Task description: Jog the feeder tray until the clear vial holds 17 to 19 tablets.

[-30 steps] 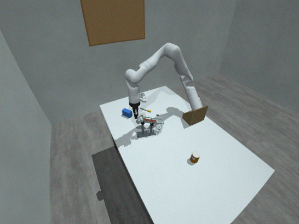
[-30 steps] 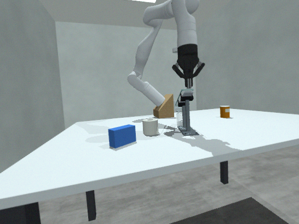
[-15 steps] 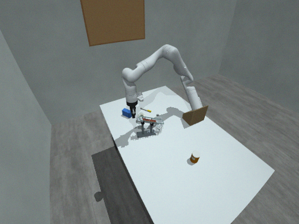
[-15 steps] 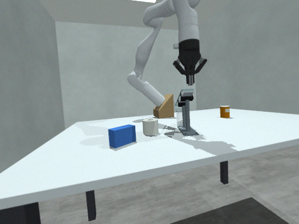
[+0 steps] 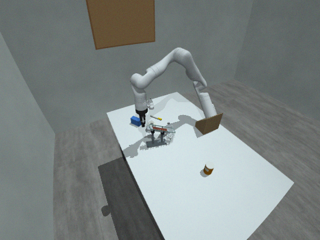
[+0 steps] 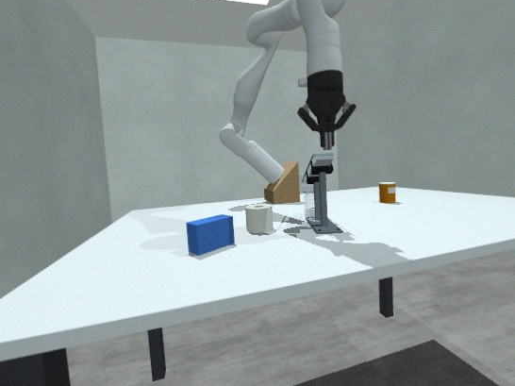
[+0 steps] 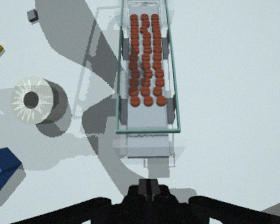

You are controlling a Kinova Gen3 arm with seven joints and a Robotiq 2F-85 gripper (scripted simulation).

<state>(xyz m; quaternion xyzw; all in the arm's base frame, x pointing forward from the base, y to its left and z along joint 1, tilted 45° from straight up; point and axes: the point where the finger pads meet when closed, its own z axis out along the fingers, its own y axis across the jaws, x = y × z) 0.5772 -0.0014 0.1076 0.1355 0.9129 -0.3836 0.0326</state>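
One arm only, reaching out over the white table (image 6: 141, 275) from a tan wedge-shaped base (image 6: 285, 185) near the far edge. The gripper (image 6: 327, 143) points straight down, its fingers pressed together with nothing between them, hanging just above the near end of the feeder tray (image 7: 149, 53); from the exterior view a sliver of gap separates the fingertips from the tray.

The tray is a glass-walled chute perched on a grey stand (image 6: 322, 204) with a flat foot plate, toward the table's far left corner. Rust-red tablets (image 7: 146, 60) lie packed in rows along the tray floor, filling the middle stretch; the strip at each end is bare.

The clear vial (image 6: 308, 204) stands beside the stand, on the side away from me; it is faint, and I cannot tell how many tablets it holds.

Nearby: a blue box (image 6: 210, 234) toward the left edge, a roll of white tape (image 6: 258, 218) between the box and the stand, a yellow-tipped pen (image 5: 156, 118) behind the tray. An amber pill bottle (image 6: 387, 193) with a white cap stands well apart, out toward the right edge.
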